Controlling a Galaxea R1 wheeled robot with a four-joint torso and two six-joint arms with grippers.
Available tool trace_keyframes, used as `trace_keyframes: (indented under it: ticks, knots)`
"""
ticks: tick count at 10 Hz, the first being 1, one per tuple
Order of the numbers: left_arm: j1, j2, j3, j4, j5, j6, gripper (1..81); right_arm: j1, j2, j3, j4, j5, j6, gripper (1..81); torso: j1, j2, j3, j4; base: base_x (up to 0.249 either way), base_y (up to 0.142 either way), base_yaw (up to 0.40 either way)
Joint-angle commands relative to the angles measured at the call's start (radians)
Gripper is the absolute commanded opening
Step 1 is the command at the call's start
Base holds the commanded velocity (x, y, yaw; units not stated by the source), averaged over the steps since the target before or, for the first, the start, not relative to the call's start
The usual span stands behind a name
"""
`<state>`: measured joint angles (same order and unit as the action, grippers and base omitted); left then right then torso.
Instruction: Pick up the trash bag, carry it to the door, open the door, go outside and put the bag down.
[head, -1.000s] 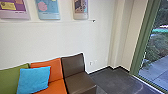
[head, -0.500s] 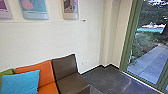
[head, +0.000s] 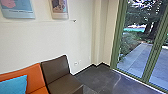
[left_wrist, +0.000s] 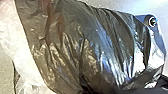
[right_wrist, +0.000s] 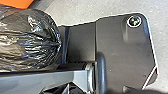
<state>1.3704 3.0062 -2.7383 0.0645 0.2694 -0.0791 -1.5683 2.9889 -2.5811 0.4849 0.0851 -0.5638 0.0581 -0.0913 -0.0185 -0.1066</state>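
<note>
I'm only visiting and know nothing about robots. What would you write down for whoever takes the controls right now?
Left gripper: can't tell whether open or shut; the trash bag is close to that wrist's camera.
Right gripper: can't tell either; its camera also sees the bag, by the robot's base.
Way out: green-framed glass stands ahead to the right, beyond the brown seat; paving lies outside.
Done: the bag seems picked up; check the hold.
Left: reach the door, open it, go outside, put the bag down.
</note>
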Motion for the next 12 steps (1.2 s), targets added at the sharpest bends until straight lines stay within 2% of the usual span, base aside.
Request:
trace_keyframes:
  ticks: [1, 12]
  knots:
    - [-0.075, -0.002, -0.001, 0.006, 0.062, 0.007, 1.0, 0.046, 0.008, 0.004, -0.009, -0.065, -0.005, 81.1, 0.000, 0.000, 0.000, 0.000, 0.000, 0.000, -0.267]
    - [-0.075, -0.001, -0.001, 0.008, 0.060, 0.006, 1.0, 0.044, 0.012, 0.004, -0.009, -0.065, -0.005, 81.1, 0.000, 0.000, 0.000, 0.000, 0.000, 0.000, -0.288]
